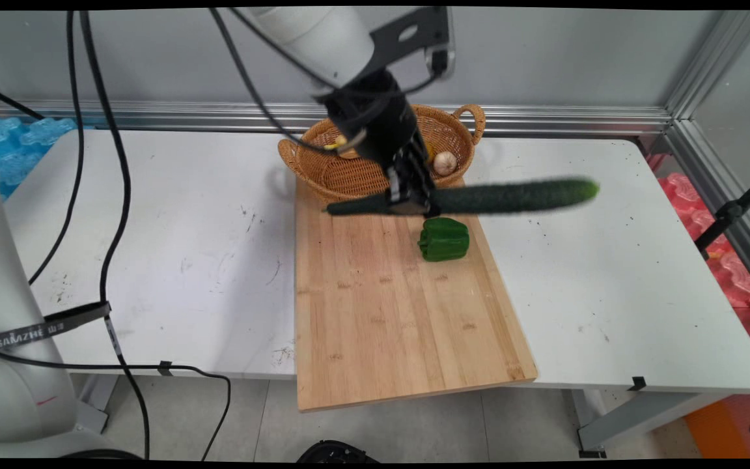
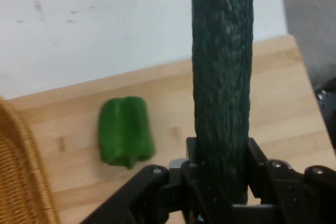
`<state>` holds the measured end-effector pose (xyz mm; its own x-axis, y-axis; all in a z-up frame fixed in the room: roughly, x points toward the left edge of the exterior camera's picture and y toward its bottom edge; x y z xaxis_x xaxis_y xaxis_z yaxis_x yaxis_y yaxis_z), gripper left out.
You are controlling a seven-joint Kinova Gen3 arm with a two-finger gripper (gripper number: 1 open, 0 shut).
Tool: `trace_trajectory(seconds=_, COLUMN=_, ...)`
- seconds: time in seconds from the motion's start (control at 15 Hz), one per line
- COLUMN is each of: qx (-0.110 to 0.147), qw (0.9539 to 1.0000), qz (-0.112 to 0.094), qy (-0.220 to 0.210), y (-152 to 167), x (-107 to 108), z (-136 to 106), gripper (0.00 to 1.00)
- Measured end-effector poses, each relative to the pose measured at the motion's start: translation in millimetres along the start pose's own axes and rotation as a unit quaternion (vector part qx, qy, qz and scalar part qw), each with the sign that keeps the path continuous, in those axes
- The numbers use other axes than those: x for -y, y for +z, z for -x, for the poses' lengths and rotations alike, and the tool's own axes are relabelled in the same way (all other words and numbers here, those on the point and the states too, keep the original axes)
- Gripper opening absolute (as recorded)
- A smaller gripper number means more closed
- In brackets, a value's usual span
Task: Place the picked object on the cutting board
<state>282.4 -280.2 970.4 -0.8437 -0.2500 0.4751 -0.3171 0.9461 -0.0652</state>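
One cucumber is aloft, pinched off-centre by the gripper, level above the cutting board! Green pepper lies beneath, wicker basket just behind. Long end overhangs, so firm squeeze and slow wrist, I'd say.

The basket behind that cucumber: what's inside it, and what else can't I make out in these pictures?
- Basket contents, main view: the gripper and arm cover the middle; only a pale round item and yellow bits show, too small to name.
- Cucumber, main view: blurred. In the hand view its far end runs off the top edge.
- Green pepper, hand view: its underside is hidden against the cutting board.
- Basket, hand view: cut off by the left edge.
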Motion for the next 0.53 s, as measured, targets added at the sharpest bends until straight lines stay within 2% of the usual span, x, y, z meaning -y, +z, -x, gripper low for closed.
trace_trajectory(seconds=0.2, qx=0.014, qw=0.9993, qz=0.015, qy=0.031, y=11, x=-17, z=5, gripper=0.0)
trace_trajectory(seconds=0.53, qx=0.041, qw=0.9953, qz=0.037, qy=0.08, y=47, x=-39, z=19, gripper=0.0)
